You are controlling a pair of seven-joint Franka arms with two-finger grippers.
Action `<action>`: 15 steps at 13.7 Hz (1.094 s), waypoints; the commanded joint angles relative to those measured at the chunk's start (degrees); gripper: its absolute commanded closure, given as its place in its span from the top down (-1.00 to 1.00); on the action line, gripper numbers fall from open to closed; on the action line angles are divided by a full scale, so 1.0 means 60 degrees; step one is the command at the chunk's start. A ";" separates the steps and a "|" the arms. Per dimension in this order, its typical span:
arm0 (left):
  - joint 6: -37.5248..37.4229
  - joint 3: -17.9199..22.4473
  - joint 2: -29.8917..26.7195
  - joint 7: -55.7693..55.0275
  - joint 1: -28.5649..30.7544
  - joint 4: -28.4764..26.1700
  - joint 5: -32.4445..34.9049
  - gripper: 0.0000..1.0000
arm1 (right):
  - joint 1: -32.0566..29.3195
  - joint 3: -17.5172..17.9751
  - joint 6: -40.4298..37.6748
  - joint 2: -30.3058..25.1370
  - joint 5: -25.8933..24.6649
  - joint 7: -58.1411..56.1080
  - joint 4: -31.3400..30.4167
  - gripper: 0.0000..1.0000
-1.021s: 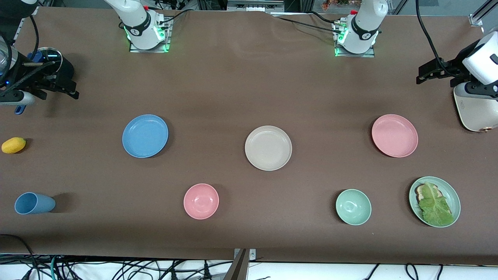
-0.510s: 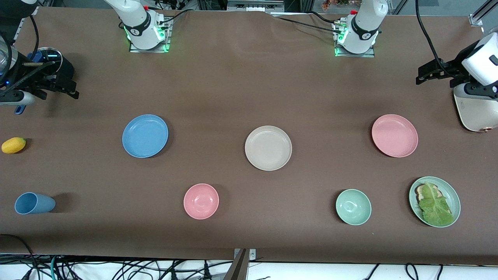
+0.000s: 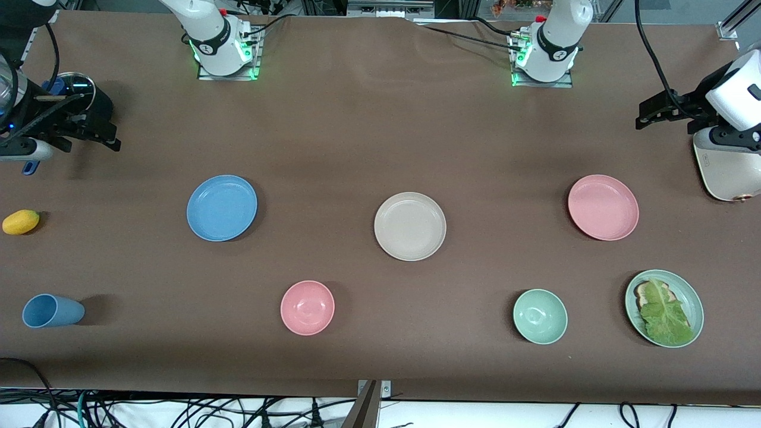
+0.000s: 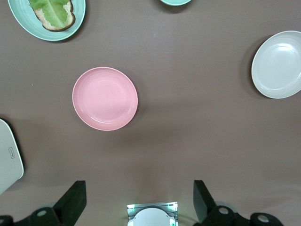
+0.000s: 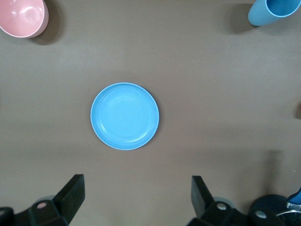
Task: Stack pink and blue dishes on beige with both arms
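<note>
The plain cream-beige round plastic plate lies flat at the middle of the brown table, bare inside. Toward the right arm's end, well apart from it, lies the flat light blue round plastic plate; toward the left arm's end, equally well apart, lies the flat plain pink round plastic plate. All three sit in a rough row, none touching another, nothing stacked yet.

The left gripper hangs high over the table's edge at the left arm's end, its black fingers spread wide and holding nothing; its wrist view looks down on the pink plate and, off to one side, the beige plate. The right gripper hangs high at the right arm's end, fingers likewise wide apart and empty, with the blue plate below in its wrist view.

Nearer the front camera stand a small deep pink bowl, a small pale green bowl and a pale green plate carrying bread and a lettuce leaf. At the right arm's end a light blue cup lies on its side, and a small yellow lemon-like fruit rests farther from the camera than the cup.
</note>
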 commanded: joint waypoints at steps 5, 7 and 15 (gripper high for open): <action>0.0086 0.0004 0.0091 0.0036 0.0030 0.0033 -0.0208 1.00 | -0.0105 0.0054 -0.0215 -0.0025 0.0127 0.0039 0.0193 1.00; 0.0115 0.0018 0.0222 0.0036 0.0015 0.0077 -0.0222 1.00 | -0.0105 0.0054 -0.0215 -0.0011 0.0127 0.0039 0.0193 1.00; 0.1360 0.0004 0.1365 0.0021 0.0030 0.0473 -0.0823 1.00 | -0.0105 0.0039 -0.0391 -0.0026 0.0127 0.0039 0.0193 1.00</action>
